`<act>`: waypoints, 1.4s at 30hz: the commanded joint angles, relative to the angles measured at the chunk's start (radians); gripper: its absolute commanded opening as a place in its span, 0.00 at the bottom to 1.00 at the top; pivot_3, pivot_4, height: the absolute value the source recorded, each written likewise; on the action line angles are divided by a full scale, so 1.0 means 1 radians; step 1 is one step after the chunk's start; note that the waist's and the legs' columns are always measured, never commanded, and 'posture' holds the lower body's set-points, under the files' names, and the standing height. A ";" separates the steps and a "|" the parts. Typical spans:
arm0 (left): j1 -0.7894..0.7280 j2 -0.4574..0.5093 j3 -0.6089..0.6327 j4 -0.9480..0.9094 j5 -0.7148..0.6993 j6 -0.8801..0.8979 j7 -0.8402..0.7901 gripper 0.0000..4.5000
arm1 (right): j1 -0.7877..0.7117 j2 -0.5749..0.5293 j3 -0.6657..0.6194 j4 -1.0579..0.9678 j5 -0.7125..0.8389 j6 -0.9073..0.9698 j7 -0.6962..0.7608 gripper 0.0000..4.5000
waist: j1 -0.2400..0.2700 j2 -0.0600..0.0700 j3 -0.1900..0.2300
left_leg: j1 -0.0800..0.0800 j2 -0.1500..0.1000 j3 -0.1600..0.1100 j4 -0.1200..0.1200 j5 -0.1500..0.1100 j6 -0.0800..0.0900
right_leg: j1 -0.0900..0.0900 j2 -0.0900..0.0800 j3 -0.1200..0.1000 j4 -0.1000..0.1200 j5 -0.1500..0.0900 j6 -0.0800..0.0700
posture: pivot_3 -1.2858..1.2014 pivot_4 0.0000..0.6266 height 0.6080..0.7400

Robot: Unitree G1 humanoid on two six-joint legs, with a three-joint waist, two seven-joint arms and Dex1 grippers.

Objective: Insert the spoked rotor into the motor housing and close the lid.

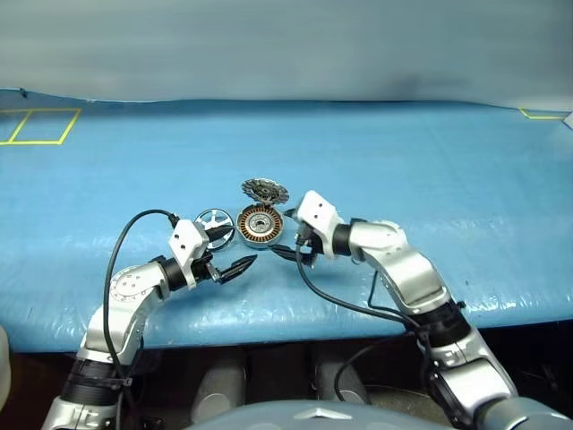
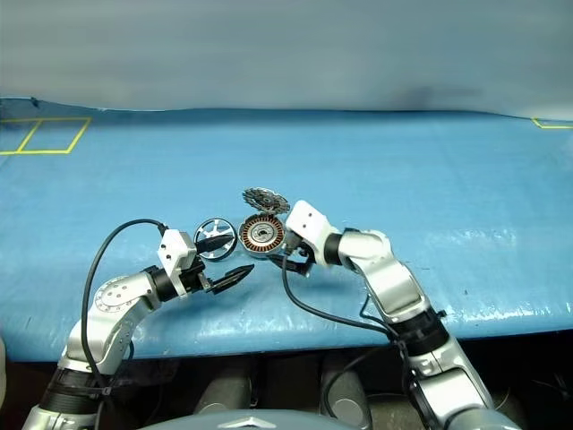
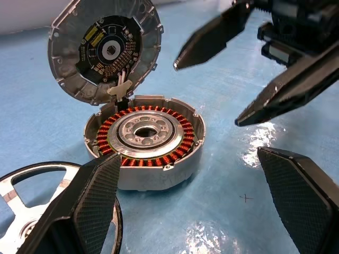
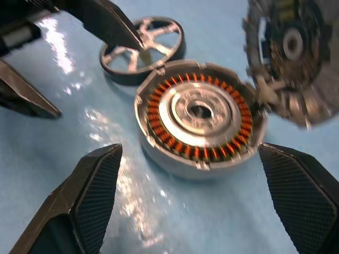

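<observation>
A: How much of the job can be counted as done?

B: Very little, by the look of it. The motor housing (image 3: 144, 142) is seen lying open on the blue tabletop (image 1: 430, 161), its copper windings exposed around the bare centre hub. The lid (image 3: 105, 50) is tipped up at the housing's far edge, apparently joined there by a small link, with its inner face turned towards the robot.

A: And the spoked rotor?

B: The spoked rotor (image 1: 214, 227) is not yet inserted. It lies flat on the tabletop just beside the housing, on the robot's left.

A: How are the pincers set?

B: The left pincer (image 1: 231, 251) is spread wide and nothing is held in it; it is poised near the rotor. The right pincer (image 2: 288, 249) is also spread apart and empty, close against the housing's right side.

A: What is left, then?

B: Both steps, it is judged: the rotor must be picked up and seated over the hub, then the lid folded down shut.
</observation>
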 commanded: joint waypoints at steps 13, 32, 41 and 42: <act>-0.081 0.012 -0.024 0.016 -0.032 0.012 -0.104 1.00 | 0.322 0.004 -0.300 -0.176 0.130 -0.026 -0.181 0.96 | 0.001 0.000 0.000 | 0.001 0.002 0.002 0.001 0.000 0.000 | 0.000 0.000 -0.001 0.000 0.000 0.000 | 0.52 0.24 1.00; -0.078 0.017 -0.004 0.097 -0.005 -0.019 -0.107 1.00 | 0.389 -0.020 -0.286 -0.144 0.114 -0.016 -0.259 0.96 | 0.001 -0.001 0.000 | 0.001 0.003 0.003 0.001 0.000 0.000 | 0.000 0.000 0.000 0.000 0.000 0.000 | 0.52 0.24 1.00; -0.073 0.002 -0.016 0.084 -0.006 -0.020 -0.108 1.00 | 0.409 -0.029 -0.297 -0.131 0.134 0.048 -0.276 0.96 | 0.002 -0.001 0.000 | 0.001 0.003 0.003 0.001 0.000 0.000 | 0.001 0.000 -0.001 0.000 0.000 0.000 | 0.52 0.24 1.00; -0.072 0.002 -0.016 0.084 -0.005 -0.021 -0.108 1.00 | 0.411 -0.029 -0.297 -0.130 0.134 0.051 -0.276 0.96 | 0.002 -0.001 0.000 | 0.001 0.003 0.002 0.001 0.000 0.000 | 0.001 0.000 -0.001 0.000 0.000 0.000 | 0.52 0.24 1.00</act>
